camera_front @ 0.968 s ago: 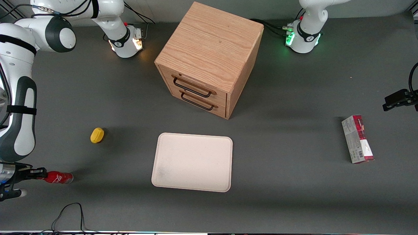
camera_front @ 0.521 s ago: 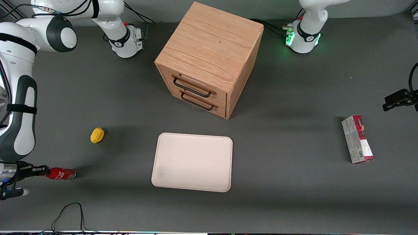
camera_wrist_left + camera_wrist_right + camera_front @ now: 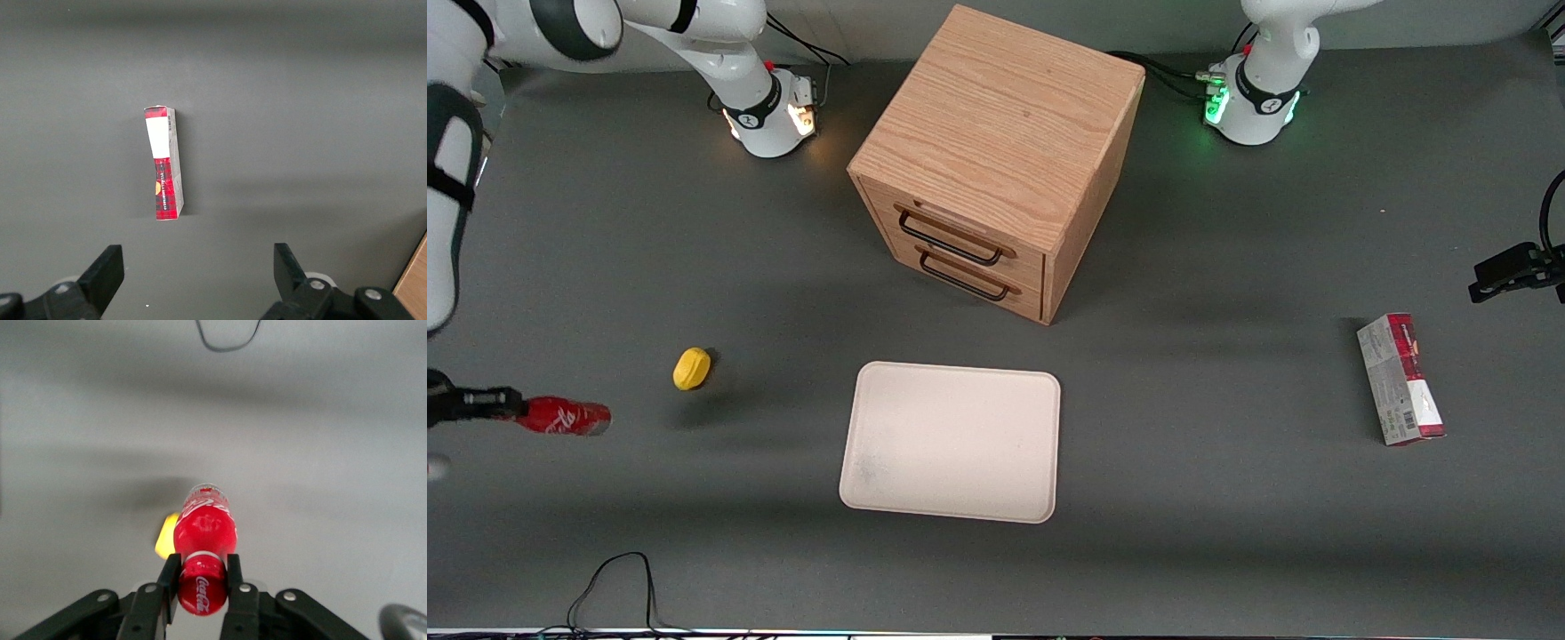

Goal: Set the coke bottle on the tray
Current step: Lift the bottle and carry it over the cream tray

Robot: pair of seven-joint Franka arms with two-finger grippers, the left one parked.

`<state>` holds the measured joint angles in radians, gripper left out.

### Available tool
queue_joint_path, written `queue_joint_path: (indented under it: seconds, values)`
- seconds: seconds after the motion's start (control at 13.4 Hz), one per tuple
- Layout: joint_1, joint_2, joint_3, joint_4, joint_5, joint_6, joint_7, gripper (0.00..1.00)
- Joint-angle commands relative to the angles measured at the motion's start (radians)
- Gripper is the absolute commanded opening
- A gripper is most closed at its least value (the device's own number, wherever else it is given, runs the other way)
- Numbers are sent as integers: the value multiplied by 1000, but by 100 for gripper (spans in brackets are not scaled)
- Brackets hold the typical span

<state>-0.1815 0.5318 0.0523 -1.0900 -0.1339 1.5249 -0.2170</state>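
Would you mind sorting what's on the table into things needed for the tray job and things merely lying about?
Job:
coke bottle, clamped at its cap end between the fingers of the gripper
tray

Lying about:
yellow object
wooden drawer cabinet
red-and-grey carton

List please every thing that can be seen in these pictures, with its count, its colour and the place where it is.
coke bottle: one, red with white lettering, held upright at the working arm's end of the table, apart from the tray.
tray: one, cream-white, on the table in front of the drawer cabinet, nothing on it.
lemon-like object: one, yellow, on the table between the bottle and the tray.
drawer cabinet: one, light wood with two dark handles, farther from the front camera than the tray.
carton: one, red and grey, toward the parked arm's end of the table.
cable: one, black, near the table's front edge.
gripper: one, black, shut on the bottle's capped end.
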Motion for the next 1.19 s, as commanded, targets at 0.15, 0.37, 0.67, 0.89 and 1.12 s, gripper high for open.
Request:
queue_joint_path:
  seconds: [0.15,0.37,0.67,0.89,1.12]
  values:
    - [2,-375,-6,-454,17,75,18,0]
    - [2,-430,-8,-524,34,95,18,0]
    - [4,-429,0,-515,62,86,28,0]
    - [45,-406,8,-473,88,78,103,0]
    - [140,-317,11,-386,114,78,282,0]
